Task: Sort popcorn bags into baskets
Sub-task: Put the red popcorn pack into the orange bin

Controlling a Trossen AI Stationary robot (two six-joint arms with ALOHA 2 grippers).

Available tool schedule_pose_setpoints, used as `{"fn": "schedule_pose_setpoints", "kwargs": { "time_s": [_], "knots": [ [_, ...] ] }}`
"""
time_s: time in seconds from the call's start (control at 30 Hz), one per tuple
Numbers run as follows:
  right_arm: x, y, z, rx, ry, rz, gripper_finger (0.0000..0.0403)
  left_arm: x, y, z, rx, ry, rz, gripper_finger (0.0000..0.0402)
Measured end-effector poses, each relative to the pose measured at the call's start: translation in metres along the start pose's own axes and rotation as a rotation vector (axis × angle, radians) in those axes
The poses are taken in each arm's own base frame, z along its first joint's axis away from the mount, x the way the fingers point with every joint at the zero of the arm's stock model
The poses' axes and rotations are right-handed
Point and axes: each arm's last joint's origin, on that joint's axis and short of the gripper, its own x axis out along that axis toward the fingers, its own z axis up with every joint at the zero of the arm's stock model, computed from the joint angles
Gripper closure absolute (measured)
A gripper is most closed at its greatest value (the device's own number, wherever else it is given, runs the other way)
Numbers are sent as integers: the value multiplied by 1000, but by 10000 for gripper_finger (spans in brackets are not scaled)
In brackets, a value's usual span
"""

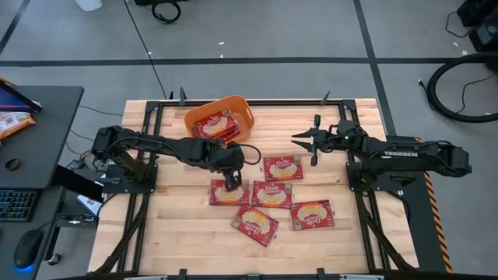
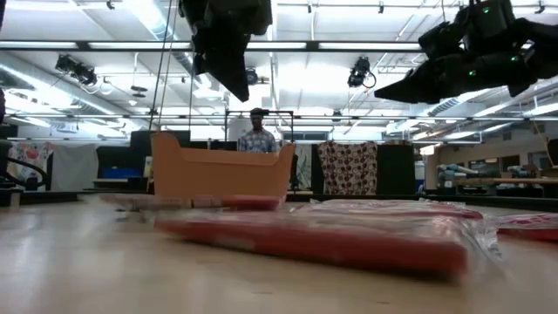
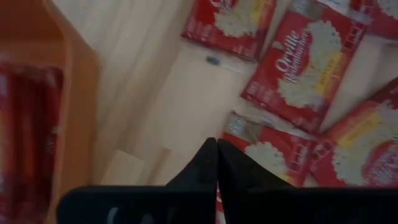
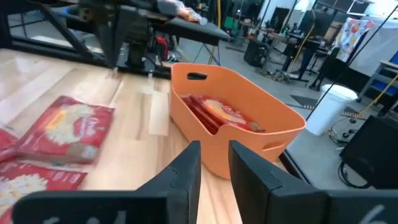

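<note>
The orange basket (image 1: 243,111) stands at the table's far middle with red popcorn bags (image 1: 215,124) inside; it also shows in the right wrist view (image 4: 236,134). Several more red popcorn bags lie flat on the table, among them one (image 1: 228,192) under my left gripper and one (image 1: 282,168) to its right. My left gripper (image 1: 232,182) is shut and empty, raised above that bag (image 3: 267,155); the low view shows my left gripper (image 2: 234,77) well above the table. My right gripper (image 1: 305,142) is open and empty, held high right of the basket and pointing toward it (image 4: 214,158).
More bags lie near the table's middle and front (image 1: 272,194), (image 1: 311,214), (image 1: 255,225). A desk with a keyboard (image 1: 15,204) stands left of the table. A person (image 2: 255,133) stands in the room behind the basket.
</note>
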Motion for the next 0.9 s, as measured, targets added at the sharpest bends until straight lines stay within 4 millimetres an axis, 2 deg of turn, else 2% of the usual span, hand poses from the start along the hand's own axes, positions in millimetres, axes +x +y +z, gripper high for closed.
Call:
{"fn": "schedule_pose_setpoints", "kwargs": {
  "time_s": [0.2,0.4,0.6,0.73,0.9],
  "knots": [
    [4,-4,-5,4,32,-61,308,17,-17,-11,61,86,-16,324],
    [4,-6,-5,5,34,-71,307,36,-46,-29,175,143,-1,233],
    [4,-6,-5,6,34,-72,307,54,-75,-45,163,169,-46,157],
    [4,-6,-5,6,35,-73,307,62,-99,-63,218,218,-87,131],
    [4,-6,-5,12,36,-73,308,66,-123,-72,301,214,0,125]
  ]
}}
